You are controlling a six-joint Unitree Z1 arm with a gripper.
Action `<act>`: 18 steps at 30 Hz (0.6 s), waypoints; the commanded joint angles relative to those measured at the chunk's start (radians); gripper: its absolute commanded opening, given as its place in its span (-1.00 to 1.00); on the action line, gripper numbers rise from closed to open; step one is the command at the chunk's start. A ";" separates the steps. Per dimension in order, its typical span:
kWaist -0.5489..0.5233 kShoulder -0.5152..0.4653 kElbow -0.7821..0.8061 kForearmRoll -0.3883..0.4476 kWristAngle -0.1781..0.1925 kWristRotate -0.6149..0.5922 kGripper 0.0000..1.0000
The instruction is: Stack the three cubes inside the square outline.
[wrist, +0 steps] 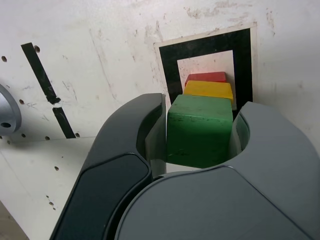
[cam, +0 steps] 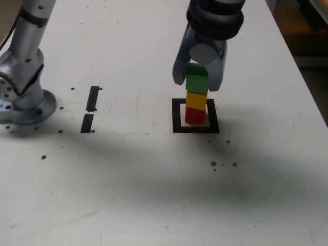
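Note:
Inside the square outline (cam: 177, 116) (wrist: 169, 60) stands a stack of the three cubes. The red cube (cam: 195, 115) (wrist: 206, 77) sits on the white centre, the yellow cube (cam: 196, 99) (wrist: 208, 90) on it, and the green cube (cam: 196, 82) (wrist: 200, 132) on top. My gripper (cam: 197, 83) (wrist: 199, 127) comes down from above and is shut on the green cube, with one dark finger tight against each side. The stack stands upright and roughly aligned.
Two short black tape strips (cam: 93, 98) (wrist: 37, 70) lie on the white table towards the exterior view's left. The arm's grey base (cam: 23, 100) stands at the far left. The table's edge (cam: 307, 87) runs along the right.

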 commanded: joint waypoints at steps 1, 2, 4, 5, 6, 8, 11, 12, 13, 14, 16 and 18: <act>0.000 -0.001 0.001 0.011 -0.011 0.003 0.86; 0.000 -0.004 0.001 0.012 -0.014 0.004 0.94; 0.000 -0.013 0.005 0.015 -0.016 -0.001 0.99; 0.000 -0.021 0.008 0.016 -0.014 -0.005 0.99; 0.000 -0.030 0.014 0.017 -0.013 -0.011 0.99; 0.000 -0.050 0.027 0.019 -0.009 -0.024 0.99; 0.000 -0.084 0.048 0.020 0.001 -0.039 0.99; 0.000 -0.100 0.055 0.021 0.007 -0.043 0.99; 0.000 -0.131 0.070 0.023 0.017 -0.047 0.99; 0.000 -0.164 0.086 0.024 0.027 -0.051 0.99; 0.003 -0.252 0.139 0.025 0.047 -0.060 0.99; 0.016 -0.357 0.220 0.024 0.058 -0.067 0.99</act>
